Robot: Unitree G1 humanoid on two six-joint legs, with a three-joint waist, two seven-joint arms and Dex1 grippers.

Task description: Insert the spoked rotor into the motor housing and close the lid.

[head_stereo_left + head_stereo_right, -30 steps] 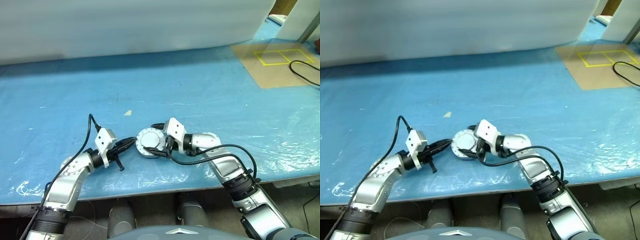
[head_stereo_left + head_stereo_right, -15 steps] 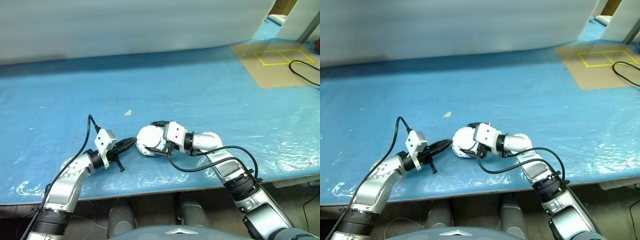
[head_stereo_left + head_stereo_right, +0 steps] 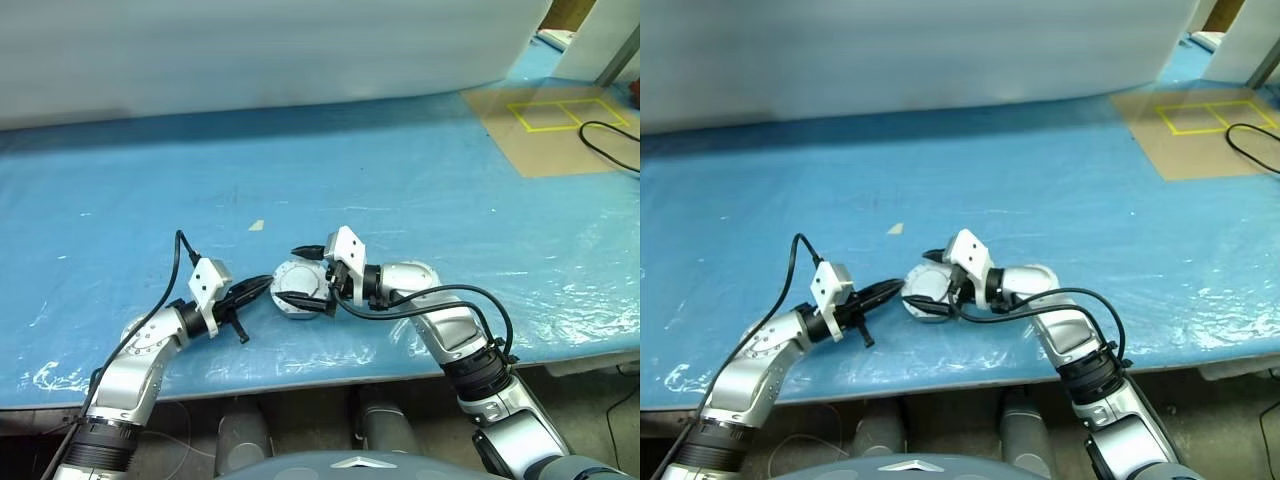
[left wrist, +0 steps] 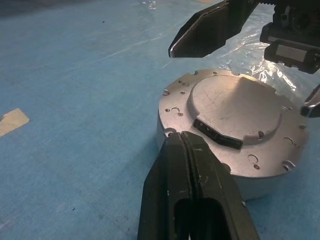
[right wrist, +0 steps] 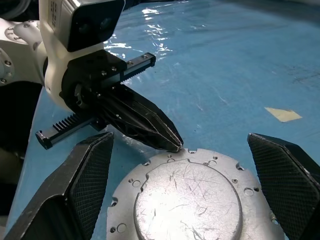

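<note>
Evidently the motor housing, a squat machined metal puck with its scratched, plain grey lid shut flat on top, sits on the blue plastic-covered table; we judge it heavy, rigid and slick. Our left gripper touches its rim with fingers closed on nothing, while our right gripper straddles it with fingers spread wide; the side wall looks the surest hold.

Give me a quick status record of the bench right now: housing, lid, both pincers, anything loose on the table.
motor housing: squat silver puck on the blue sheet, between the two pincers
lid: closed, plain grey face up
left pincer: shut, tips at the housing's rim
right pincer: open, fingers spread wide over the lid, holding nothing
loose items: small tan scrap lying apart from the housing
far right: tan board with yellow outline and a black cable
</note>
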